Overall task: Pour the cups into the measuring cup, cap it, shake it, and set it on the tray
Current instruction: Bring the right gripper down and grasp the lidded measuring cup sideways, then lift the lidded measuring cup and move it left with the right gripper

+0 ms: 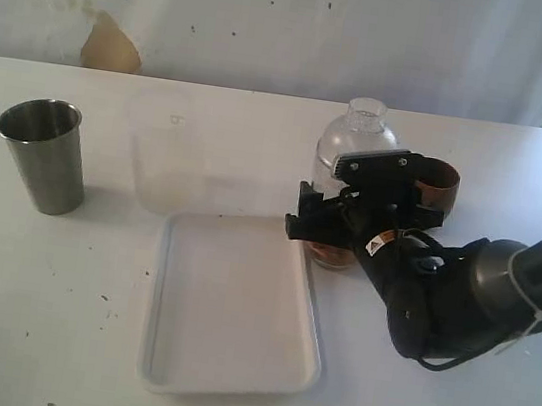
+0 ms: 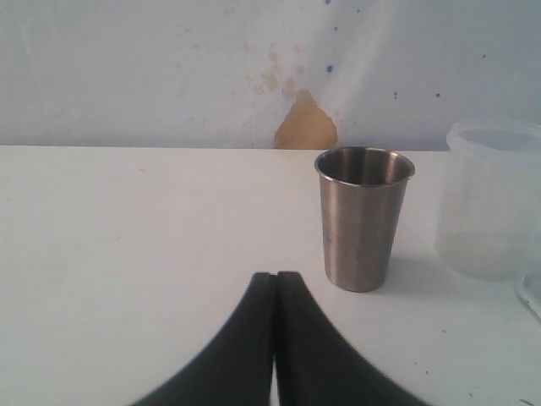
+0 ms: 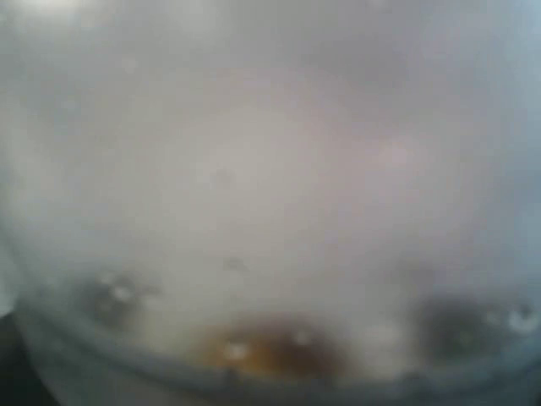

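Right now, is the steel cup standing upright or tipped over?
Upright. The steel cup stands on its base with its open rim facing up, seen in the exterior and left wrist views.

Tumbler (image 1: 44, 153) left of tray (image 1: 236, 309); container (image 1: 169, 153) behind tray.

Lost the middle of the measuring cup (image 1: 332, 256) and part of the wooden cup (image 1: 439, 186) behind the right tool (image 1: 334, 219). Blurred everything in the right wrist view. Cropped the cloudy container (image 2: 494, 203) at the frame edge.
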`<state>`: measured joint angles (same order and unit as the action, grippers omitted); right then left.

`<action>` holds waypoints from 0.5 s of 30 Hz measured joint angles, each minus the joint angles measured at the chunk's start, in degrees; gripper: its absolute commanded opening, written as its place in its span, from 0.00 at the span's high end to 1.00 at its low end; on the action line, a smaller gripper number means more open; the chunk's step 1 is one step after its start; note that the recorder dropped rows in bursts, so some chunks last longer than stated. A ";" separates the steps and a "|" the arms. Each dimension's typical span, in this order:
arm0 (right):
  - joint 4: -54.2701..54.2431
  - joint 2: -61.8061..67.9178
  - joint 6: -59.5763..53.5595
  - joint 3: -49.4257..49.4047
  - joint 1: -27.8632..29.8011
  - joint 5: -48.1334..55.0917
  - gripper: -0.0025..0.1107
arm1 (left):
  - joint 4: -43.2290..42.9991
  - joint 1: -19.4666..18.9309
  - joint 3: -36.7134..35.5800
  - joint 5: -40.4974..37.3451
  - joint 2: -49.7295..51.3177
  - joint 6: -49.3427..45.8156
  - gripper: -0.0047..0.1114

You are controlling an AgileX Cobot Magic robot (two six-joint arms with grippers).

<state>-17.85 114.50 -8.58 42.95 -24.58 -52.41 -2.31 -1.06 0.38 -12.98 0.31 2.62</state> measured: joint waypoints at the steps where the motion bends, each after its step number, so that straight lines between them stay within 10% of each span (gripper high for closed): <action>1: 0.00 0.00 -0.11 0.00 0.00 0.00 0.79 | 0.00 0.00 0.00 0.00 0.00 0.00 0.96; 6: -0.10 0.00 -0.22 0.09 0.00 0.00 0.96 | 0.00 0.00 0.00 0.00 0.00 0.00 0.96; 15: -0.32 -1.14 -0.22 0.09 0.00 1.80 0.98 | 0.00 0.00 0.00 0.00 0.00 0.00 0.96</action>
<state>-18.17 113.36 -8.79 43.05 -24.58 -50.61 -2.31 -1.06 0.38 -12.98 0.31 2.62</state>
